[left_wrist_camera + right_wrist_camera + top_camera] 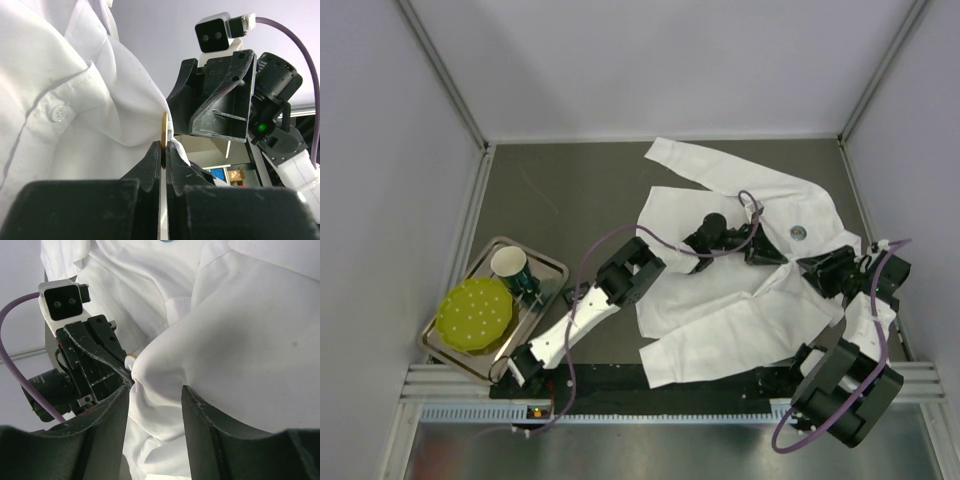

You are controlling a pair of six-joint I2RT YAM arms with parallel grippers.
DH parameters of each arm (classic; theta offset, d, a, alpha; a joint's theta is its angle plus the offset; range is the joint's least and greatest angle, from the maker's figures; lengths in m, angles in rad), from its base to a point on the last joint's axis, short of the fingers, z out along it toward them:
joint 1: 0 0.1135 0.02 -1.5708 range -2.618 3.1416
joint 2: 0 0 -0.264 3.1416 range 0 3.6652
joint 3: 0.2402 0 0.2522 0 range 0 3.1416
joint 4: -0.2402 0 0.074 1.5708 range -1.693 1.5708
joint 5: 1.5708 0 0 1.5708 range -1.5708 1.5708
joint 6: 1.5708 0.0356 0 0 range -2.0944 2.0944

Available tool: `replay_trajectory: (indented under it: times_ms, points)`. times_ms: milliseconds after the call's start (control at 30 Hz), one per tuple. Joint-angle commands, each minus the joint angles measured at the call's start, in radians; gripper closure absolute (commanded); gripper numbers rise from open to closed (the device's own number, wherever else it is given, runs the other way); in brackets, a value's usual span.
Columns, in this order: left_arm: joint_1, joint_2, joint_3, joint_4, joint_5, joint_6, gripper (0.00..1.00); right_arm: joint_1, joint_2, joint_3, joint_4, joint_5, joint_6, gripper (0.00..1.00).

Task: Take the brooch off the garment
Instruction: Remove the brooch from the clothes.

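The white collared shirt [720, 300] lies spread over the right half of the tabletop [570, 190], one sleeve reaching toward the far edge and the other along the near edge. At the shirt's front, the left end effector [164, 150] is pressed together on a thin gold-rimmed disc [163, 131] seen edge-on, which I take for the brooch, with a fold of cloth caught beside it. The right end effector [152, 395] faces it from just beside, its jaws spread on either side of a bulge of cloth and not closed on it. A small round grey-blue spot [799, 232] shows on the chest toward the right edge; I cannot tell what it is. The brooch looks small, stiff and light, and it is best held by its rim, as it is now. The thin cloth is limp and will follow any pull, so the free end effector should pinch the fabric close to the disc and hold it back. A sharp tug might tear the weave.
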Motion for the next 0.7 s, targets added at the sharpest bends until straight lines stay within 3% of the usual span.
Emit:
replay_trajectory:
  times_ms: [0,267,400,667]
  points:
    - [-0.017,-0.01,0.029,0.108,-0.01,-0.019,1.0,-0.006,0.013,0.011,0.043,-0.045,-0.027,0.54]
    - [-0.034,-0.045,0.049,0.056,-0.002,0.062,1.0,-0.006,0.033,-0.005,0.079,-0.086,-0.035,0.5]
    - [-0.04,-0.063,0.038,0.05,-0.014,0.094,1.0,-0.006,0.036,-0.007,0.085,-0.086,-0.033,0.62]
    - [-0.018,-0.036,0.027,0.103,-0.056,0.021,1.0,-0.006,0.025,-0.018,0.088,-0.078,-0.024,0.63]
